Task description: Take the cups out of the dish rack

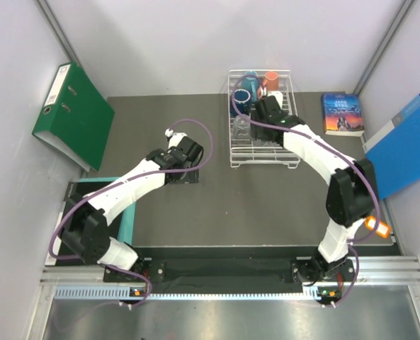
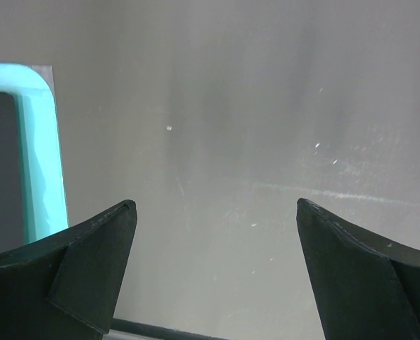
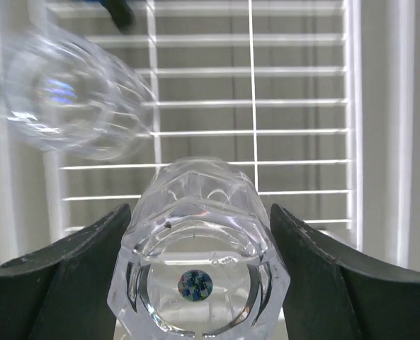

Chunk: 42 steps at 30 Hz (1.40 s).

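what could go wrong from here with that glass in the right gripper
The clear glass held in the right gripper is smooth and may slip when lifted. The second glass lies close beside it in the dish rack and could get knocked as the arm moves.

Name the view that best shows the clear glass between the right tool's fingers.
Right wrist: the clear glass fills the foreground between the fingers of the right tool. Top external hides it beneath that arm; left wrist shows none of it.

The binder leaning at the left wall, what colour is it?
Green; the binder shows best in the top external view.
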Tool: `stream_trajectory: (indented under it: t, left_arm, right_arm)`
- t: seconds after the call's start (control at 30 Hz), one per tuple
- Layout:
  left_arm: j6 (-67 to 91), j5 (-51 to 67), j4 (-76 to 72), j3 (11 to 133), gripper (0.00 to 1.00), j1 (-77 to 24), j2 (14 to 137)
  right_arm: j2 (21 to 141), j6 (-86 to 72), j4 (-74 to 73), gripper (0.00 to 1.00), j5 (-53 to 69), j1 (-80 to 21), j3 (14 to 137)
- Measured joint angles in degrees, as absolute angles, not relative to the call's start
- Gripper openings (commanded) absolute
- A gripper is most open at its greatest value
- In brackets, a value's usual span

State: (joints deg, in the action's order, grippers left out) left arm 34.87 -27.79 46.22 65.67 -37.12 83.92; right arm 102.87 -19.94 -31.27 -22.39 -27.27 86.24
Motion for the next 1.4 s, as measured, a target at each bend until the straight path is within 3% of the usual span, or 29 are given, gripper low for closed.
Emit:
stream_trajectory:
  t: [0.33, 0.57, 0.73, 0.9, 1.4]
  left_arm:
    - [37.7, -28.6, 44.4, 74.6, 0.99, -36.4, 84.8]
    - [46.2, -6.8, 26.1, 66.2, 0.99, -26.3, 73.4]
    - [56.1, 11.6, 6.8, 58.2, 0.99, -20.7, 69.5]
    - [63.6, 23.3, -7.9, 54.7, 0.99, -21.1, 70.0]
    - [69.2, 28.1, -21.9, 53.8, 0.79, -26.7, 70.0]
  right_arm:
    - [79.7, -20.9, -30.5, 0.00, -12.6, -27.4, 86.6]
    - [65.1, -34.4, -6.6, 0.00, 10.9, -20.4, 65.1]
    - [68.4, -53.2, 18.2, 0.00, 25.8, -17.8, 50.2]
    - [73.0, -64.7, 31.7, 0.00, 31.7, -18.4, 46.8]
    - [79.3, -70.3, 45.0, 0.00, 33.9, -23.6, 47.4]
